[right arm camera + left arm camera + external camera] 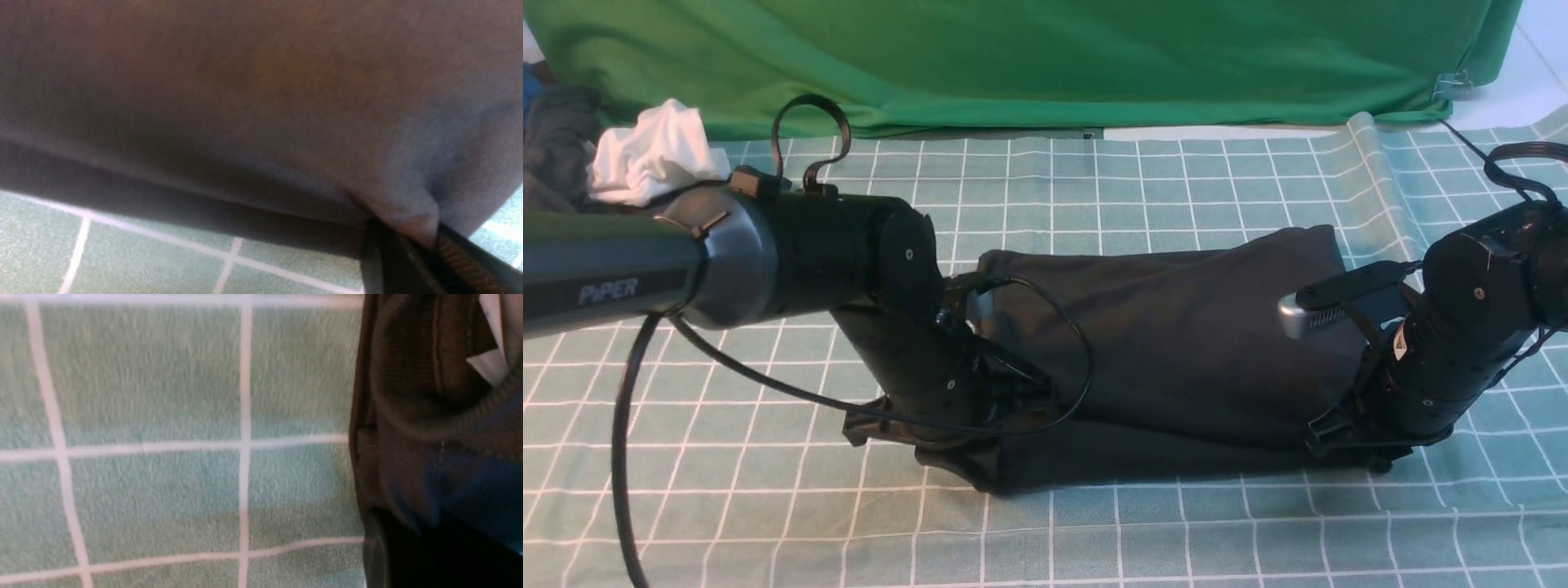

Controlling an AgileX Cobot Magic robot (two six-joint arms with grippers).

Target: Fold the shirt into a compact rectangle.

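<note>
The black shirt (pixel 1176 327) lies as a long folded band across the middle of the checked mat, and its logo is hidden. My left gripper (pixel 947 453) is low at the band's near left corner, mostly hidden behind its own wrist. In the left wrist view the ribbed neck of the shirt (pixel 408 416) with a white label (pixel 490 363) sits over the left gripper (pixel 408 543), which looks shut on the cloth. My right gripper (pixel 1339 441) is at the near right corner. The right wrist view shows a pinch of shirt (pixel 261 102) between the fingers of the right gripper (pixel 408 237).
A bright green cloth (pixel 1013 57) hangs across the back. At the back left a white cloth (pixel 654 159) rests on a dark grey garment (pixel 556 139). The teal checked mat (pixel 1176 180) has a rolled ridge (pixel 1372 163) at the right. A metal clip (pixel 1454 82) is nearby.
</note>
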